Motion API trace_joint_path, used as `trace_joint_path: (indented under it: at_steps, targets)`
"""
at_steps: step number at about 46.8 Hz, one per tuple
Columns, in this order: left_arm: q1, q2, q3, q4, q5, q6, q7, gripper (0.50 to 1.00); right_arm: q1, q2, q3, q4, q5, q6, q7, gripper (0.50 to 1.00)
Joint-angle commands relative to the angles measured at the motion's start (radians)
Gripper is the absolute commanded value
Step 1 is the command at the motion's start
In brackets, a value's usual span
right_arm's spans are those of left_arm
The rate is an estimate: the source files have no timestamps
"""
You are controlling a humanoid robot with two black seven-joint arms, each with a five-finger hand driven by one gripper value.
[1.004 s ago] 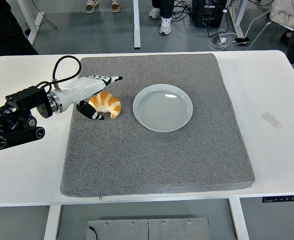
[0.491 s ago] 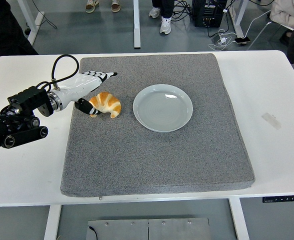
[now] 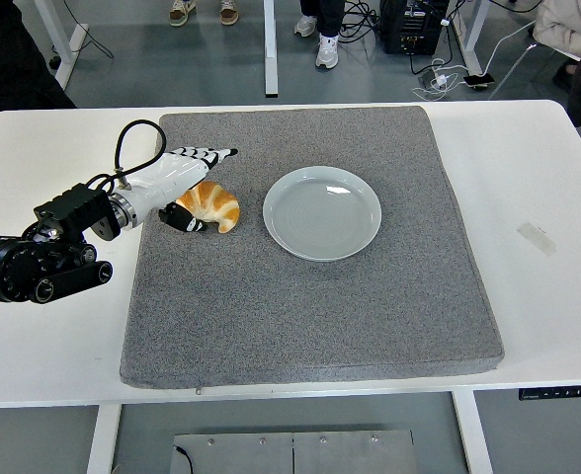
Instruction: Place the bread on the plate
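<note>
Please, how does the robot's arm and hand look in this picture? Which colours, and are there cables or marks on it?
Only the left arm shows. It is black and built of blocky segments with round joint caps. A metal ring at the wrist joins it to the left hand, which has a glossy white shell and black-and-white striped fingers; the thumb is dark. A black cable loops up from the wrist.

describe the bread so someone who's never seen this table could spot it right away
A grey mat covers most of the white table. Left of the round pale plate at the mat's middle lies the bread, at the left hand. It is a golden-brown croissant, the only food there.
</note>
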Motion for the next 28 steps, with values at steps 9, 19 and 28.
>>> trace_joint_path:
  at_steps: [9,19,28]
  targets:
    - [0.011,-0.015,0.002,0.015,-0.001,-0.003,-0.002,0.869,0.000,0.000,0.001,0.000,0.000,0.000,0.000,1.000]
    - [0.011,-0.023,0.003,0.030,-0.001,-0.011,-0.005,0.834,0.000,0.000,0.001,0.000,0.000,0.000,0.000,1.000]
    - [0.023,-0.033,0.005,0.050,-0.001,-0.012,-0.005,0.834,0.000,0.000,-0.001,0.000,0.000,0.000,0.000,1.000]
